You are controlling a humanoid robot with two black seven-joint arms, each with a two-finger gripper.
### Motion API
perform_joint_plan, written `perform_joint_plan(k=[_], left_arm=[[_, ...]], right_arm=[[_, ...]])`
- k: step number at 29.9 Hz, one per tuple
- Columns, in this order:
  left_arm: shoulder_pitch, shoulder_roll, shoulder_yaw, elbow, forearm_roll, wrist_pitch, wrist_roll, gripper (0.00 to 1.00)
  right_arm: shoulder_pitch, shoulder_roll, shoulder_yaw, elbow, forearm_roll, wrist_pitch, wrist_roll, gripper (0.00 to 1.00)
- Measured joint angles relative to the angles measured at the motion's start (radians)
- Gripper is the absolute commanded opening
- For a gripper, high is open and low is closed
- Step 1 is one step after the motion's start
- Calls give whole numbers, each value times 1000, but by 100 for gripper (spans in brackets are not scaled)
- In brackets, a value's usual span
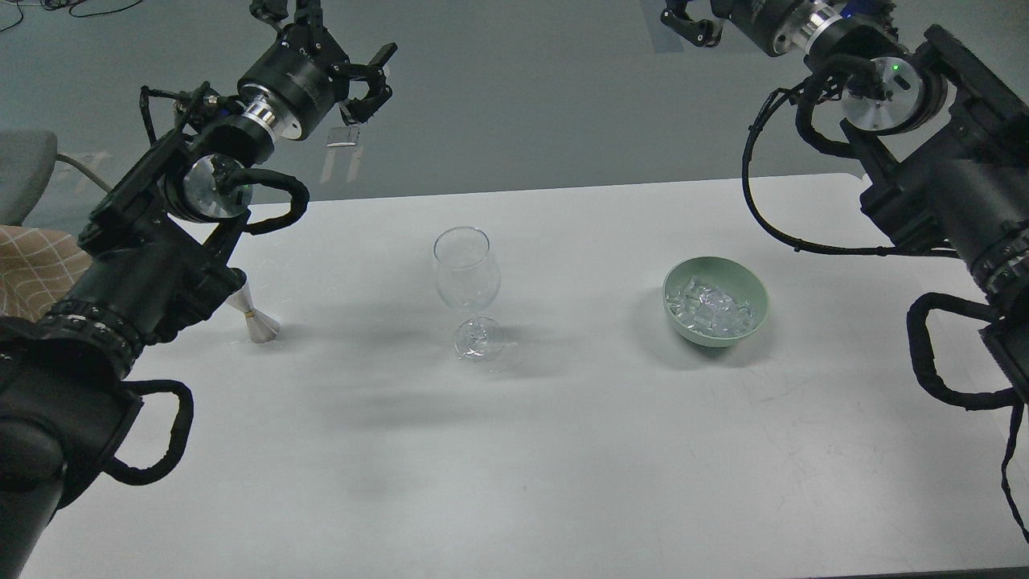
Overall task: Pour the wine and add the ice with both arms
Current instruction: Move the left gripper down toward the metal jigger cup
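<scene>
A clear stemmed wine glass [468, 291] stands upright at the middle of the white table [563, 458]; I see no liquid in it. A pale green bowl [752, 291] to its right holds several clear ice cubes [709, 309]. A small silver cone-shaped measure [257, 320] stands at the left, partly hidden behind my left arm; any wine in it does not show. My left gripper [338, 39] is open and empty, raised beyond the table's far edge. My right gripper [690, 22] is high at the top edge, partly cut off, well above and behind the bowl.
A grey chair [24, 173] and a patterned cushion [32, 269] are off the table's left side. The table's far edge runs behind the glass, with grey floor beyond it. Black cable loops hang from both arms.
</scene>
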Motion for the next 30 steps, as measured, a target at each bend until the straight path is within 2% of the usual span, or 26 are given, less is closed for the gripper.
perform_joint_plan(k=[5, 15, 30], left_arm=[[0, 40, 1, 0, 2, 0, -20, 98], [30, 51, -12, 0, -13, 0, -8, 98], [18, 37, -6, -4, -12, 0, -15, 98]], right_arm=[[0, 6, 0, 2, 0, 1, 0, 100], [-2, 6, 7, 6, 9, 0, -2, 100], [0, -4, 13, 17, 9, 7, -2, 100]])
